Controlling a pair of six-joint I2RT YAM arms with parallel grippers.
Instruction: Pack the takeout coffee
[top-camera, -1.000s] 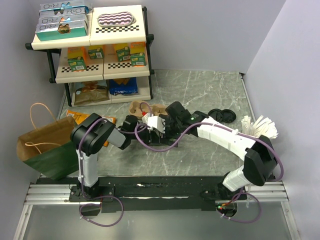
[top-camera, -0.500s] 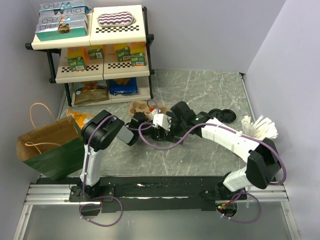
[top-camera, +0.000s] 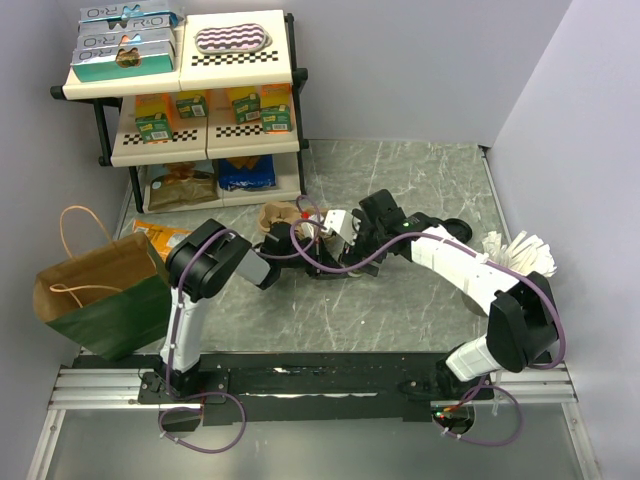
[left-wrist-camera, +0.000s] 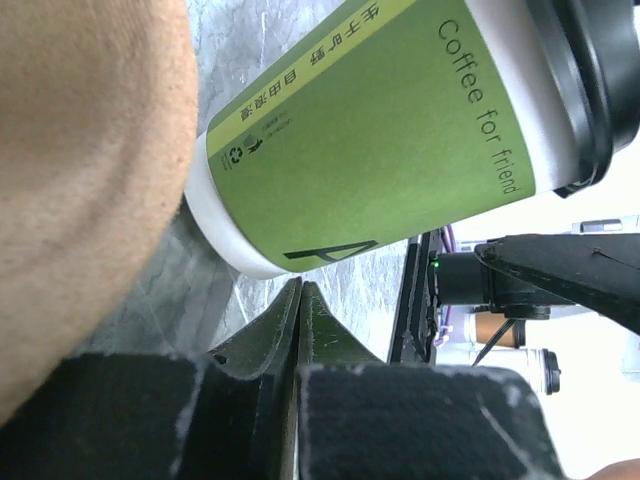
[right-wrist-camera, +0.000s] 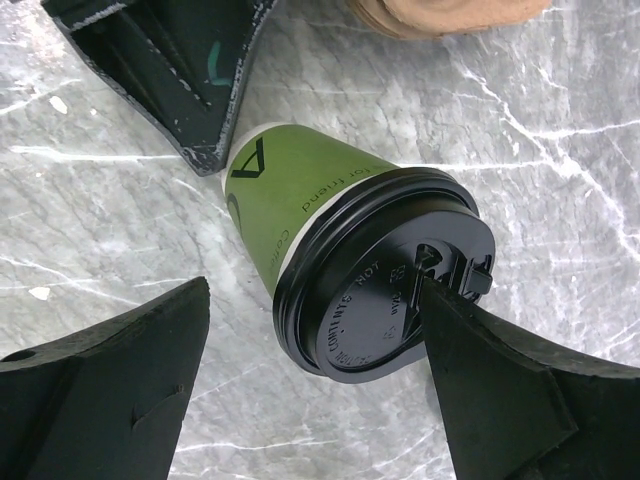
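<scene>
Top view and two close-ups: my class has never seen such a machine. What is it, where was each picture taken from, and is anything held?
The machine is a robot with a left arm and a right arm, bolted to a marble table. The wide picture looks down from above. Each close-up comes from a camera on one wrist. A lidded green coffee cup stands on the table near a brown cup carrier. The right claw is open around the cup. The left claw is shut, close to its base. Neither claw grips it.

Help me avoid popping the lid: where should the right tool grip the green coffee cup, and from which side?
Grip the green coffee cup on its paper wall under the black lid, coming from the lid end, a finger each side; the overhanging rim should resist slipping.
</scene>
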